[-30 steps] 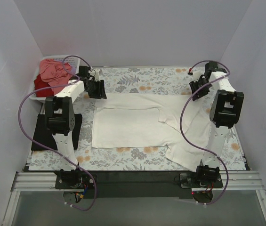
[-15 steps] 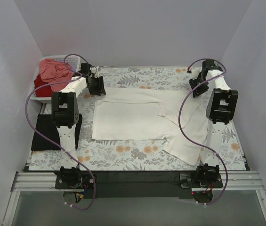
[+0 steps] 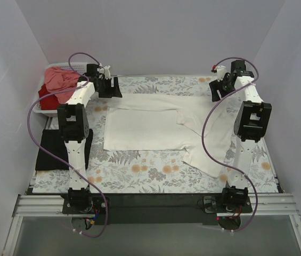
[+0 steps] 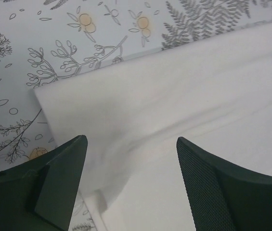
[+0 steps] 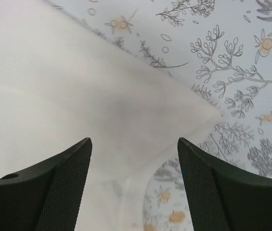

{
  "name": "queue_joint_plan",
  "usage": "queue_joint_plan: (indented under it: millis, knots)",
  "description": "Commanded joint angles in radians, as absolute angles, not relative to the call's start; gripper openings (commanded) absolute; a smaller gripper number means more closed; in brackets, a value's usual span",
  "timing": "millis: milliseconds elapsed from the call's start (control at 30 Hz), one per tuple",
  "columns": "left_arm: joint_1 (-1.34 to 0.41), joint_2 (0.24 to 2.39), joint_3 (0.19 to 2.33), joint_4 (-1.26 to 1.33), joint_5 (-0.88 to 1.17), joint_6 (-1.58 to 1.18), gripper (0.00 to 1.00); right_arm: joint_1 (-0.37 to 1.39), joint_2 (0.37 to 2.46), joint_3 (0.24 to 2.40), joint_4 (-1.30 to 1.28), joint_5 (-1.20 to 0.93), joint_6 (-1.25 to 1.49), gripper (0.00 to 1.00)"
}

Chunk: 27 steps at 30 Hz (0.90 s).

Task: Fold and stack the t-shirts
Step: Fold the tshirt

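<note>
The cream-white t-shirt [image 3: 147, 125] lies spread flat on the tablecloth, with one part trailing toward the near right [image 3: 214, 154]. My left gripper [image 3: 109, 88] hovers over its far left corner, jaws open and empty; the cloth corner [image 4: 126, 115] shows between the fingers [image 4: 208, 187]. My right gripper [image 3: 218, 90] hovers over the far right corner [image 5: 140, 106], also open and empty. The black t-shirt [image 3: 51, 152] lies folded at the left. The salmon-pink t-shirt [image 3: 60, 79] and the dark red t-shirt [image 3: 45, 95] sit in the basket.
The white lattice basket [image 3: 46, 110] stands at the far left corner. The floral tablecloth [image 3: 150, 173] covers the table. White walls close in on both sides and the back. The arm bases and purple cables stand along the near edge.
Both grippers have moved toward the far wall. The cream-white shirt has slid that way with them and stretched flatter; its near edge now lies farther from the arm bases.
</note>
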<state>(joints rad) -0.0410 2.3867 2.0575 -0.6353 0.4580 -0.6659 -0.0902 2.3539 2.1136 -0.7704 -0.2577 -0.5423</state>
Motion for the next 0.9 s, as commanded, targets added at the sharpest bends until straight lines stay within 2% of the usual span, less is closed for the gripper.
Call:
queue_joint_plan:
  millis: [0, 100, 200, 233, 433, 533, 667, 867]
  knots:
    - [-0.034, 2.160, 2.050, -0.676, 0.580, -0.600, 0.75, -0.089, 2.064, 2.025, -0.755, -0.367, -0.633, 0.79]
    - [-0.034, 2.037, 1.929, -0.751, 0.646, -0.514, 0.76, -0.086, 1.930, 1.907, -0.866, -0.405, -0.783, 0.80]
    - [-0.034, 1.883, 1.739, -0.798, 0.687, -0.421, 0.76, -0.083, 1.823, 1.789, -0.994, -0.397, -0.876, 0.72]
    - [-0.034, 1.849, 1.694, -0.811, 0.696, -0.401, 0.75, -0.083, 1.795, 1.704, -1.014, -0.387, -0.914, 0.63]
    - [-0.034, 1.651, 1.416, -0.902, 0.749, -0.334, 0.71, -0.081, 1.583, 1.380, -1.092, -0.359, -0.995, 0.53]
    - [-0.035, 1.606, 1.364, -0.936, 0.735, -0.305, 0.70, -0.071, 1.511, 1.215, -1.037, -0.296, -1.022, 0.48]
    - [-0.035, 1.577, 1.342, -0.962, 0.713, -0.282, 0.69, -0.043, 1.415, 0.999, -0.948, -0.242, -1.038, 0.48]
    - [-0.035, 1.572, 1.299, -0.973, 0.704, -0.270, 0.69, -0.025, 1.391, 0.897, -0.844, -0.193, -1.045, 0.47]
